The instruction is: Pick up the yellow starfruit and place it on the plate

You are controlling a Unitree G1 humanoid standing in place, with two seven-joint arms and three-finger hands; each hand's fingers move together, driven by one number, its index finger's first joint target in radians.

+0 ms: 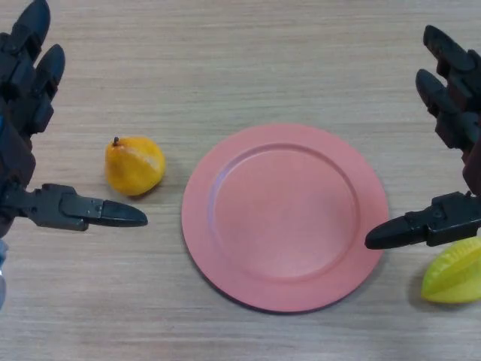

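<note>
The yellow starfruit [453, 272] lies on the wooden table at the right edge, just right of the plate. The pink round plate [285, 216] sits in the middle with nothing on it. My right hand [451, 135] is open above the starfruit, its thumb reaching to the plate's right rim. My left hand [26, 143] is open at the left edge, its thumb pointing towards the plate.
An orange-yellow pear-like fruit [134, 165] stands on the table between my left hand and the plate.
</note>
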